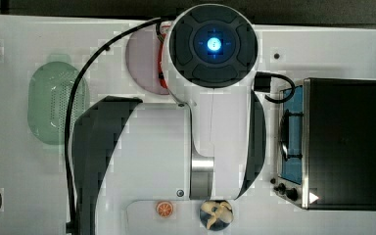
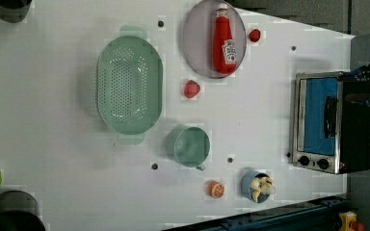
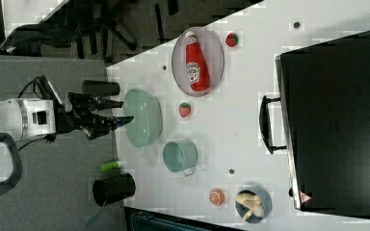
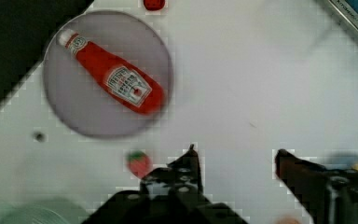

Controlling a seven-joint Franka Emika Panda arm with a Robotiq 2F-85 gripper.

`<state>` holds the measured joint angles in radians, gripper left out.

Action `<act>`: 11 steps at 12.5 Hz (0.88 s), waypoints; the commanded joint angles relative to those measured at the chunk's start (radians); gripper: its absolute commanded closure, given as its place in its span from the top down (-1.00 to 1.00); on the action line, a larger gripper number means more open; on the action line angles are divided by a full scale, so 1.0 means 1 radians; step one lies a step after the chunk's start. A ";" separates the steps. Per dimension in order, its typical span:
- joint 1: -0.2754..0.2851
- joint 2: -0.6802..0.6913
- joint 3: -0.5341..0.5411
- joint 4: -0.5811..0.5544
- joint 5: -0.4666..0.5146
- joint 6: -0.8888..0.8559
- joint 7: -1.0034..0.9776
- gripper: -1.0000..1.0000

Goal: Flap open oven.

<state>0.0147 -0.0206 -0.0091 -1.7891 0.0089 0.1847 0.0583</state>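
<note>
Black gripper (image 4: 235, 161) fingers fill the lower edge of my wrist view, standing apart with bare white worktop (image 4: 261, 84) between them and nothing held. Beyond them I see a red ketchup bottle (image 4: 114, 84) lying on a round grey plate (image 4: 67, 109), and a small red strawberry (image 4: 139, 162) just beside one finger.

From the left view, the boxy black-topped toaster oven (image 2: 330, 122) sits at the right edge of the frame, its blue-tinted glass door (image 2: 318, 115) shut, the black bar handle (image 2: 330, 117) across it and small black knobs (image 2: 313, 162) at its lower end. A pale green perforated colander (image 2: 129, 85) lies in the upper middle, a green mug (image 2: 191, 147) below it, an orange slice (image 2: 216, 188) and a blue bowl of banana pieces (image 2: 257, 185) near the bottom.

Looking at the right view, I find the gripper at left centre, well apart from the oven at far right.
</note>
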 commanded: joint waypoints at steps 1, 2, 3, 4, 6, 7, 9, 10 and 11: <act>-0.030 -0.291 -0.013 -0.120 -0.035 -0.206 -0.078 0.59; -0.030 -0.291 -0.013 -0.120 -0.035 -0.206 -0.078 0.81; -0.030 -0.291 -0.013 -0.120 -0.035 -0.206 -0.078 0.99; -0.030 -0.291 -0.013 -0.120 -0.035 -0.206 -0.078 1.00; -0.030 -0.291 -0.013 -0.120 -0.035 -0.206 -0.078 1.00; -0.030 -0.291 -0.013 -0.120 -0.035 -0.206 -0.078 0.89; -0.030 -0.291 -0.013 -0.120 -0.035 -0.206 -0.078 0.38; -0.030 -0.291 -0.013 -0.120 -0.035 -0.206 -0.078 0.14; -0.031 -0.291 -0.015 -0.123 -0.036 -0.206 -0.078 -0.09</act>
<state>0.0011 -0.3289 -0.0302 -1.8926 -0.0277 -0.0112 0.0295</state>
